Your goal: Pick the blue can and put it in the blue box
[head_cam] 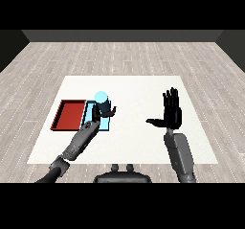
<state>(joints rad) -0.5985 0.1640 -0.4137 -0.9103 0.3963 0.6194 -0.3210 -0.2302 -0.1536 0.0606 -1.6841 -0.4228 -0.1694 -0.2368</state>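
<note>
The light blue can (101, 97) stands upright over the right part of the blue tray (89, 112), with only its top showing above my left hand (103, 109), whose fingers are curled round it. I cannot tell whether the can rests on the tray or hangs above it. My left forearm covers only the lower-left corner of the blue tray. Well to the right, my right hand (171, 112) is raised with straight fingers and its thumb out to the left, holding nothing.
The red tray (68, 115) lies directly left of the blue tray, touching it. The white table (134, 91) spreads behind and between the hands, with wooden floor beyond its edges.
</note>
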